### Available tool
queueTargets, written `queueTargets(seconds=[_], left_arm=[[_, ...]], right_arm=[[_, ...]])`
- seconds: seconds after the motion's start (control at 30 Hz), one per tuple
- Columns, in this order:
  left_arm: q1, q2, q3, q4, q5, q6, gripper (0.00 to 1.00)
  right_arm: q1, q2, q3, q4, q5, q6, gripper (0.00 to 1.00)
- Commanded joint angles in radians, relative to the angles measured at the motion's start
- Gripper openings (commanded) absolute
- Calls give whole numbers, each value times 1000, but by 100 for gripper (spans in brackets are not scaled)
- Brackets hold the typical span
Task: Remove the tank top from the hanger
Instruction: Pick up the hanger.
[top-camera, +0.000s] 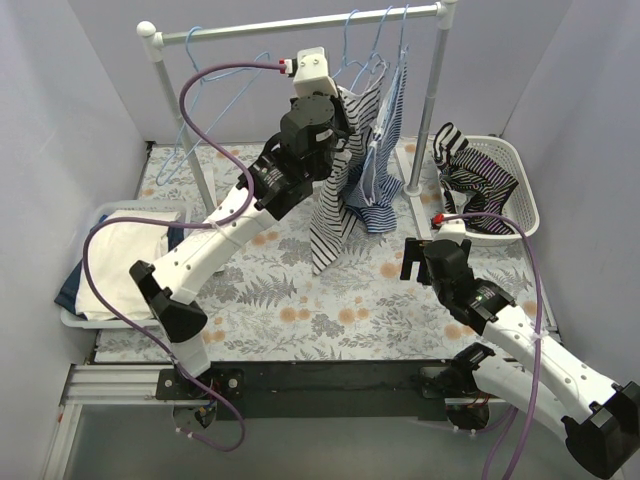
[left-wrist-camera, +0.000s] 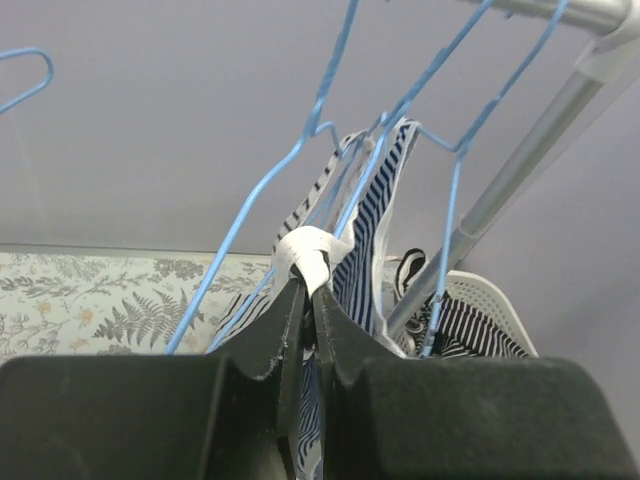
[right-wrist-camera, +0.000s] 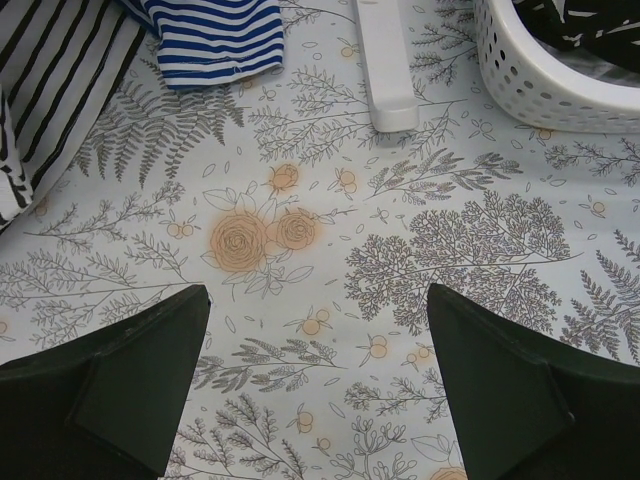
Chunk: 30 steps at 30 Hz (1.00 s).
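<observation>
A black-and-white striped tank top (top-camera: 330, 205) hangs from a blue wire hanger (top-camera: 372, 62) on the rack rail (top-camera: 300, 27) and drapes down to the table. My left gripper (top-camera: 349, 106) is raised at its top. In the left wrist view the gripper (left-wrist-camera: 310, 284) is shut on the garment's white strap (left-wrist-camera: 308, 253), right below the blue hanger wires (left-wrist-camera: 300, 150). A blue-and-white striped garment (top-camera: 388, 165) hangs just beside it. My right gripper (top-camera: 414, 258) is open and empty, low over the floral tablecloth (right-wrist-camera: 318, 330).
A white basket (top-camera: 527, 178) with striped clothes stands at the right, past the rack's right pole (top-camera: 428, 105). A tray of folded clothes (top-camera: 118, 262) lies at the left. An empty blue hanger hangs on the rail's left. The rack's white foot (right-wrist-camera: 385, 60) lies ahead of my right gripper.
</observation>
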Motion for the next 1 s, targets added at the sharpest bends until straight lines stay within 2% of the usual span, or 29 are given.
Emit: queueTargets(seconds=[0.0, 0.17, 0.23, 0.3, 0.37, 0.43, 0.5, 0.53, 0.87, 0.97], left_arm=[[42, -56, -74, -3, 93, -50, 0], [85, -73, -129, -26, 183, -116, 0], [104, -56, -123, -49, 222, -133, 9], [114, -47, -118, -60, 242, -145, 10], [125, -33, -111, -63, 267, -148, 19], [131, -24, -106, -62, 290, -148, 42], [136, -13, -95, -60, 304, -144, 46], [139, -7, -91, -62, 310, -139, 53], [151, 50, -36, -114, 419, -129, 50], [151, 79, -5, -155, 459, -122, 43]], right_arm=[[3, -17, -8, 38, 3, 18, 99], [3, -16, -15, 38, 0, 20, 99], [3, -11, -15, 38, 0, 21, 99], [2, -8, -15, 38, -5, 21, 99], [3, -8, -17, 39, -3, 20, 99], [3, -11, -23, 38, 0, 20, 99], [3, -14, -26, 38, 4, 20, 99], [3, -16, -27, 38, 4, 20, 99], [3, 0, -34, 39, 9, 23, 99], [2, 6, -35, 38, 9, 24, 99]])
